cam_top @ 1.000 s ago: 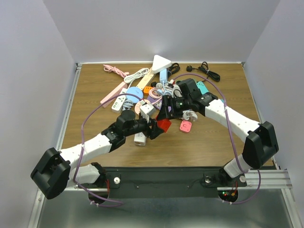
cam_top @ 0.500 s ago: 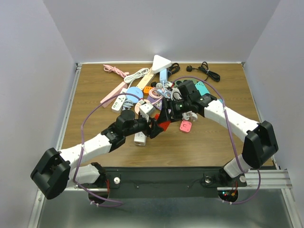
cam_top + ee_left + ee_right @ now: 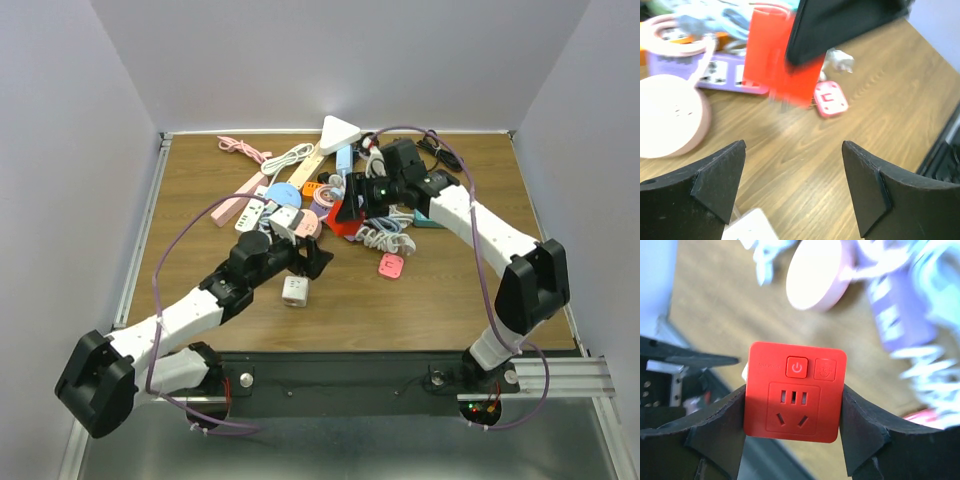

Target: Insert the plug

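My right gripper [image 3: 792, 402] is shut on a red socket adapter [image 3: 794, 391], held by its sides with the socket face and power button toward the wrist camera. In the top view the right gripper [image 3: 347, 210] holds the red adapter [image 3: 342, 224] in the air at the near edge of the pile. The left wrist view shows the adapter [image 3: 782, 60] blurred, ahead and above. My left gripper [image 3: 314, 262] is open and empty over bare wood, below and left of the adapter. Its fingers [image 3: 715, 175] stand wide apart. A white cube plug [image 3: 294, 291] lies just beside it.
A pile of power strips, plugs and cables [image 3: 310, 185] fills the table's middle and back. A small pink adapter [image 3: 390, 266] lies near the front of it. A round pink strip [image 3: 665, 120] and a purple strip [image 3: 730, 75] lie ahead of the left gripper. A white triangular strip [image 3: 340, 132] is at the back.
My right gripper has carried the red adapter up and back toward the pile, away from the left gripper. The left arm has moved only a little, its gripper open.
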`<action>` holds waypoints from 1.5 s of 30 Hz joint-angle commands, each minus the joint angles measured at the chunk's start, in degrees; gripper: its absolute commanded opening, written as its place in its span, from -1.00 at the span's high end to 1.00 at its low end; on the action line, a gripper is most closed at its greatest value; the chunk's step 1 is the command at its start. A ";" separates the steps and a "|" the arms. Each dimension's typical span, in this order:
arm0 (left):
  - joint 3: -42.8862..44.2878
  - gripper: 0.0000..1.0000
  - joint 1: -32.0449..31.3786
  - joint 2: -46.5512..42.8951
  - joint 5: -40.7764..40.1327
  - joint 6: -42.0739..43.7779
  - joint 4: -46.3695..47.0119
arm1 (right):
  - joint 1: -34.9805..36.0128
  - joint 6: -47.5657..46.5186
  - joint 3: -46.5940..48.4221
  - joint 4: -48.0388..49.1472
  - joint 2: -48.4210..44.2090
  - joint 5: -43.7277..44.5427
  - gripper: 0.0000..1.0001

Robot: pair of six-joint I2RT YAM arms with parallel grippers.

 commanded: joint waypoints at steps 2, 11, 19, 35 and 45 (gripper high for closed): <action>-5.08 -0.77 4.09 -5.89 -3.99 -6.22 1.32 | -0.49 -9.13 8.65 2.28 3.09 3.61 0.99; -5.54 -0.78 14.45 -0.66 -4.18 -21.07 -2.81 | 1.70 -23.27 17.61 2.28 11.45 -0.80 0.99; -4.40 -0.76 22.03 11.48 2.42 -23.72 2.28 | 3.99 -29.62 20.69 2.28 15.32 3.33 0.99; -0.44 -0.76 25.19 21.41 4.00 -24.43 7.03 | 7.42 -35.78 24.82 2.37 21.73 6.76 0.99; 3.25 -0.76 25.46 26.25 4.00 -23.55 8.35 | 7.77 -36.30 26.85 2.28 24.46 6.85 0.99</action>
